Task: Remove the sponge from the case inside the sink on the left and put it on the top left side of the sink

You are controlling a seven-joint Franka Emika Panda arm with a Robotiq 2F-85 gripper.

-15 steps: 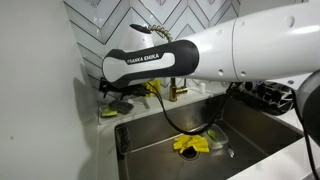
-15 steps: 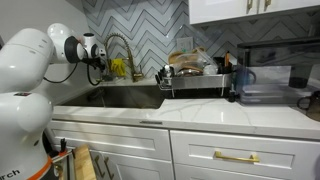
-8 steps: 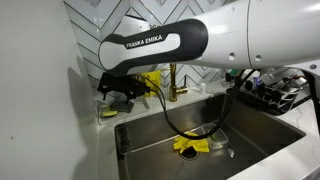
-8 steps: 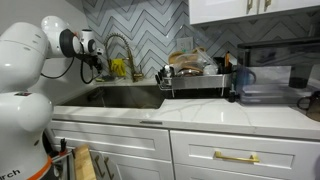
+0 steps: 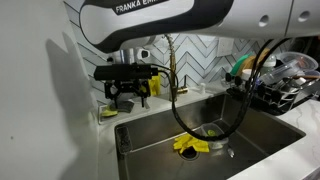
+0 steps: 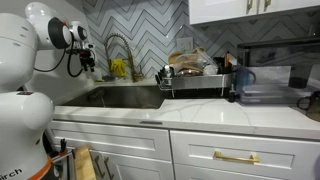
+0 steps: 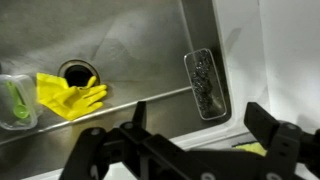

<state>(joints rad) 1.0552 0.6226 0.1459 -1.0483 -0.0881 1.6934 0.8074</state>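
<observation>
Gripper [image 7: 195, 135] hung spread wide, nothing pinched; yellow sponge [image 7: 250, 150] lay beside one finger; clear cup [image 7: 12, 100] held green item; yellow glove [image 7: 70, 95] lay in sink [image 7: 130, 40]

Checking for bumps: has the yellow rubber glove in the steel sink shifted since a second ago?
No. The yellow rubber glove lies at the same spot on the steel sink floor.
</observation>
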